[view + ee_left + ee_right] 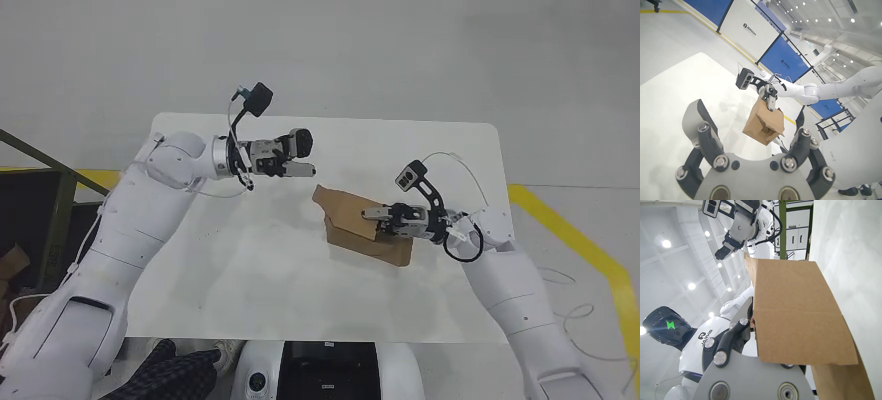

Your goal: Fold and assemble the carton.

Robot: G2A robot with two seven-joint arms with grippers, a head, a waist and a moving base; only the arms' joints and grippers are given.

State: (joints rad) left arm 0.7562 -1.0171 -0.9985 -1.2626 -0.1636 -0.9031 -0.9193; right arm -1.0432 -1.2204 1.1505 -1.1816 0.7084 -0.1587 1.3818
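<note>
Brown carton (347, 218), partly folded, tilted, flaps loose at one end.

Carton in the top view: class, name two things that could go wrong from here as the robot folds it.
1. The right hand grips the carton alone, at one end; a push on the other end might twist it or slip it free.
2. The flaps at the open end look bent and uneven; the open left hand, apart from the carton, might catch or crush one closing in.

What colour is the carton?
The carton is plain brown cardboard; the right wrist view shows it best.
</note>
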